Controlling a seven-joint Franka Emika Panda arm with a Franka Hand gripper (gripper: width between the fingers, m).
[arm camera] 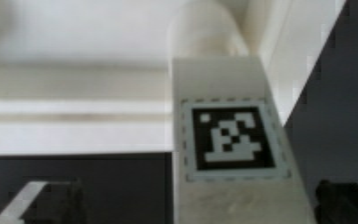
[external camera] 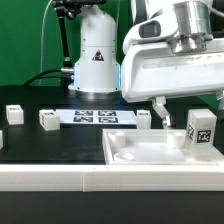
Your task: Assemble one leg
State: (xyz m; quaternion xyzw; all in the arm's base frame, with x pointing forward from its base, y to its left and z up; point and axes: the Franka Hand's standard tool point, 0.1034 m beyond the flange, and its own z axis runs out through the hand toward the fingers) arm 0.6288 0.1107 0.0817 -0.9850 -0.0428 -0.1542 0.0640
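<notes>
White plastic leg (external camera: 200,131), upright, tag facing outward.
Leg is standing on the white square panel (external camera: 140,152), toward the exterior view's right. Gripper (external camera: 186,108) is hanging close over it, fingers (arm camera: 30,200) spread wide on either side of the post, clasping nothing. Three other small white blocks (external camera: 48,119) are sitting on the dark table (external camera: 40,145) near the marker board (external camera: 95,116).
</notes>
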